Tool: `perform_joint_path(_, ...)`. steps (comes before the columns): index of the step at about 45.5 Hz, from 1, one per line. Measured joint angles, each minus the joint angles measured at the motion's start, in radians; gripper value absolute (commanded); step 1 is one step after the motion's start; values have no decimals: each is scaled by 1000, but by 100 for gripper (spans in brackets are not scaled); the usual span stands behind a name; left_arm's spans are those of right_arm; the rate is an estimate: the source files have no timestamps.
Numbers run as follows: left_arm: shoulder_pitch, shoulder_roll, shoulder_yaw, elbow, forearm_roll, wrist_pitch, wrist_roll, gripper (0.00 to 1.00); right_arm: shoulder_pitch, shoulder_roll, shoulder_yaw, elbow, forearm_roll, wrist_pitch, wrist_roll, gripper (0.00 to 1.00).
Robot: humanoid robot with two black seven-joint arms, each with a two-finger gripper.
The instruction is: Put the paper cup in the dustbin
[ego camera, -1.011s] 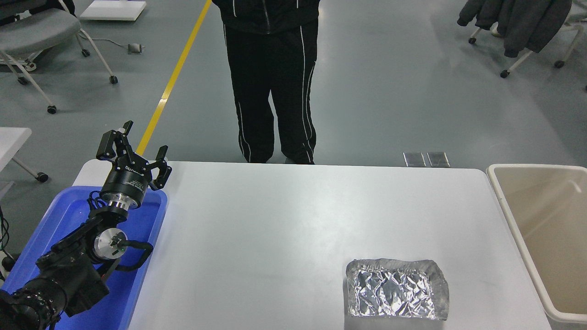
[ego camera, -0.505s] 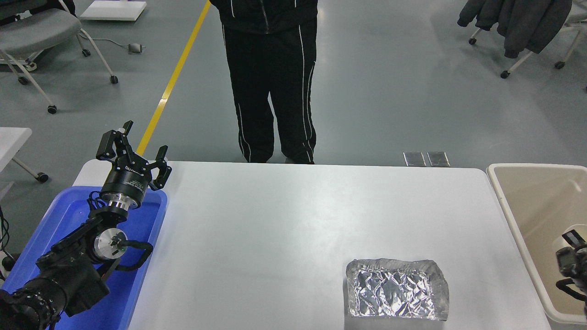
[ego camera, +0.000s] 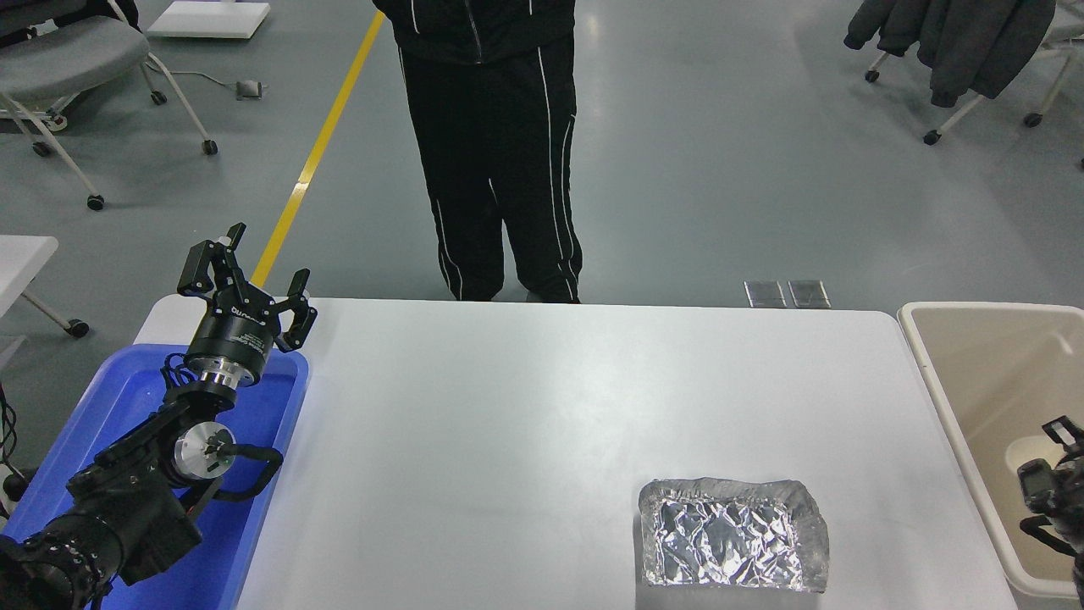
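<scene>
The right hand (ego camera: 1050,474), at the right edge over the large beige plastic dustbin (ego camera: 974,373), gripped the small cream-white paper cup (ego camera: 1029,449) inside the bin's opening. The left hand (ego camera: 246,284) sat parked, fingers spread, above the blue plastic tray (ego camera: 254,474) on the white desk (ego camera: 525,407).

Dustbin (ego camera: 974,373) sits off the table's (ego camera: 542,407) right edge; paper cup (ego camera: 1029,451) is inside it, right gripper (ego camera: 1054,462) just beside the cup over the bin. Foil tray (ego camera: 732,542) lies on the table's near right; blue tray (ego camera: 246,508) on its left end, left gripper (ego camera: 250,284) parked above that tray's far end. Person (ego camera: 491,144) stands behind the table's far edge, left of centre.
</scene>
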Motion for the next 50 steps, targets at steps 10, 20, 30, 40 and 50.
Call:
perform_joint_path(10, 0, 0, 0, 1, 0, 0, 0, 100, 98, -5, 18, 27, 0, -8, 0, 99)
perform_joint_path(20, 0, 0, 0, 1, 0, 0, 0, 100, 260, -97, 129, 180, 0, -2, 0, 99)
perform_joint_path(30, 0, 0, 0, 1, 0, 0, 0, 100, 381, -198, 364, 390, 0, -2, 2, 100)
perform_joint_path(40, 0, 0, 0, 0, 0, 0, 0, 100, 426, -289, 622, 657, 0, 2, 2, 100)
perform_joint_path(50, 0, 0, 0, 1, 0, 0, 0, 100, 367, -313, 896, 865, 0, 10, 3, 100)
